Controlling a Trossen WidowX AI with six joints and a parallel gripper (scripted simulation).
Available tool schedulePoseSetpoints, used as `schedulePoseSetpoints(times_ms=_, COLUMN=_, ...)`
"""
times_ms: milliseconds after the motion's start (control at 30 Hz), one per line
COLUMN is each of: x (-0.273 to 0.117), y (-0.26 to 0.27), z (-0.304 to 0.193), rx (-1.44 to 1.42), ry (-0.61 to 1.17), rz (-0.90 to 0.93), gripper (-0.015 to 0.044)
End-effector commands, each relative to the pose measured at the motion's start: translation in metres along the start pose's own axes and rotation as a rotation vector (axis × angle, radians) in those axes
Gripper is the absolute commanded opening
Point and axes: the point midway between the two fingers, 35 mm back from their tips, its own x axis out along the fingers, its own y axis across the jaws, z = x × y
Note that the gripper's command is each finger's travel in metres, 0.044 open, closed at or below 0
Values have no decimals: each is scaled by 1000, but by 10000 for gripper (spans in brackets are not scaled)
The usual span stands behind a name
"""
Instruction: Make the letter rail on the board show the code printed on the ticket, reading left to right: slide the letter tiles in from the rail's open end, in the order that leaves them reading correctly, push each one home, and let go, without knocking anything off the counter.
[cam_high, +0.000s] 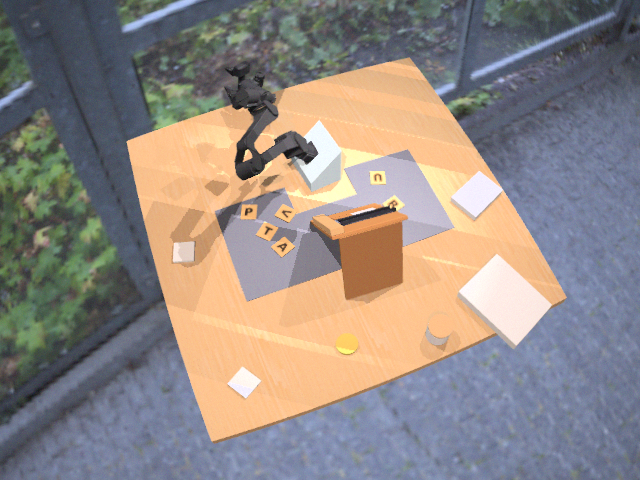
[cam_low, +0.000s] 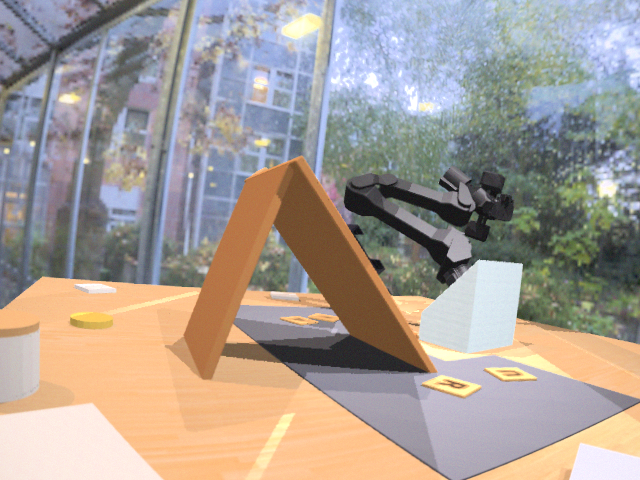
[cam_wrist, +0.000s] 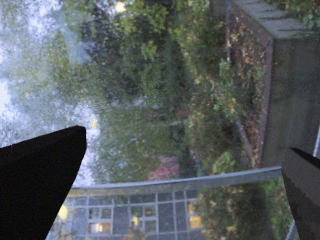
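Observation:
My gripper (cam_high: 233, 82) (cam_wrist: 188, 148) is open and empty, raised at the table's back left, far from the tiles; its fingers frame only the background in the wrist view. The tent-shaped board (cam_high: 372, 258) (cam_low: 227, 268) stands mid-table. Its dark rail (cam_high: 367, 215) is seen edge-on, with a pale strip beside it; the ticket code and the rail's contents cannot be read. Left of the board lie tiles P (cam_high: 248, 211), T (cam_high: 266, 230), A (cam_high: 282, 246) and a turned tile like V (cam_high: 285, 212). Tile U (cam_high: 377, 177) (cam_low: 510, 374) and tile R (cam_high: 393, 203) (cam_low: 451, 385) lie right.
A pale mint wedge (cam_high: 329, 160) (cam_low: 491, 310) stands beside the arm's base. The grey mat (cam_high: 268, 279) (cam_low: 465, 444) lies under the tiles. A lidded jar (cam_high: 438, 330) (cam_low: 18, 356), yellow disc (cam_high: 346, 343) (cam_low: 91, 320), large white block (cam_high: 504, 299) and smaller pale blocks sit around the board.

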Motion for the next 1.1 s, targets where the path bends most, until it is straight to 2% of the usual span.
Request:
schedulePoseSetpoints(times_ms=0, x=0, y=1, z=1, rx=0, ry=-4, rz=3, gripper=426)
schedulePoseSetpoints(times_ms=133, x=-5, y=18, z=26, rx=-11, ry=-110, rz=81, gripper=440)
schedulePoseSetpoints(times_ms=267, x=-23, y=51, z=75, rx=-34, ry=-329, rz=219, gripper=440)
schedulePoseSetpoints(times_ms=400, x=-58, y=81, z=125, rx=-59, ry=-578, rz=343, gripper=440)
schedulePoseSetpoints(times_ms=733, x=-190, y=116, z=217, rx=-91, ry=-1243, rz=510, gripper=440)
schedulePoseSetpoints(times_ms=1067, x=-329, y=92, z=243, rx=-36, ry=-1863, rz=420, gripper=440)
